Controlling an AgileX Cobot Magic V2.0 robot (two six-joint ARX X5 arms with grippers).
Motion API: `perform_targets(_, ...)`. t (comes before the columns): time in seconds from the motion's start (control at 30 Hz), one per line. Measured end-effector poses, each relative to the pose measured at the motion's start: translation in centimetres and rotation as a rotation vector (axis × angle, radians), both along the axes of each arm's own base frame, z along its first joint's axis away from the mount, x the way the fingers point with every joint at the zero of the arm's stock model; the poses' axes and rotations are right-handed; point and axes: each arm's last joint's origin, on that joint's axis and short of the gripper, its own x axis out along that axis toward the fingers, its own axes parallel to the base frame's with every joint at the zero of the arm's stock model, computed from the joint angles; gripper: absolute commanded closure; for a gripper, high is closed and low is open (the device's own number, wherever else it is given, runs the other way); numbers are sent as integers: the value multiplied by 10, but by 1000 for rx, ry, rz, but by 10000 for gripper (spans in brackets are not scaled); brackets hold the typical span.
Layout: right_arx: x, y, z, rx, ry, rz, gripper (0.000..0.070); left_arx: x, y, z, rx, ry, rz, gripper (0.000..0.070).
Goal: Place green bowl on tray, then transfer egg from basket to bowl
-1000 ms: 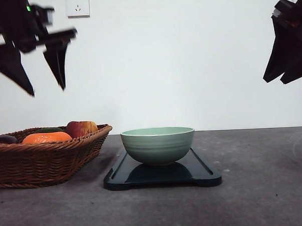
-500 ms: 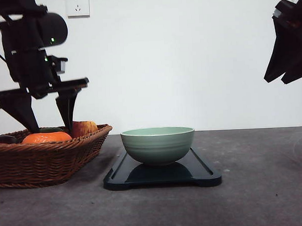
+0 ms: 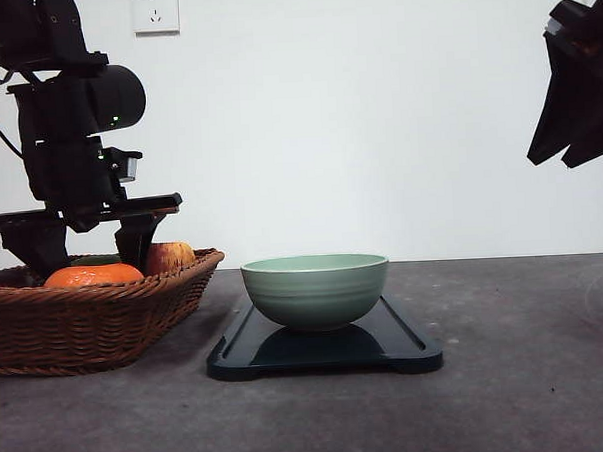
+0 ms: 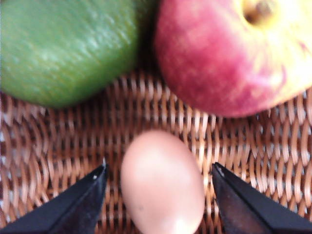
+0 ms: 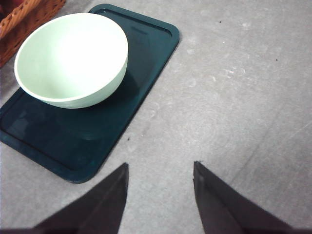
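Egg (image 4: 162, 181) lies on the basket (image 4: 161, 117) weave between the left claw (image 4: 158, 187)'s spread, untouching fingers (image 4: 83, 202).

Pale green bowl (image 3: 315, 290) on a blackish tray (image 3: 407, 346); brown woven basket (image 3: 95, 320) (beige egg (image 4: 162, 183), red-yellow apple (image 4: 229, 53)).

Legible markings: none.
No text, label, brand, number or sign can be read on any object in these views.
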Motion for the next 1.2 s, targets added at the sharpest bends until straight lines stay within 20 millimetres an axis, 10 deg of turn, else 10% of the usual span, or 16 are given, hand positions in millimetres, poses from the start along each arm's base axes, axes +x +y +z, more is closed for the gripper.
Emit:
perform_targets(0.67,0,0,0,0,0,0,441,2,-1,-7,4,15,0,273)
perform_targets(0.87,0,0,0,0,0,0,441,2,0,-7,5,16,0,432)
perform_targets(1.2,0,0,0,0,0,0,441,1,0,-7,8,27,1,436)
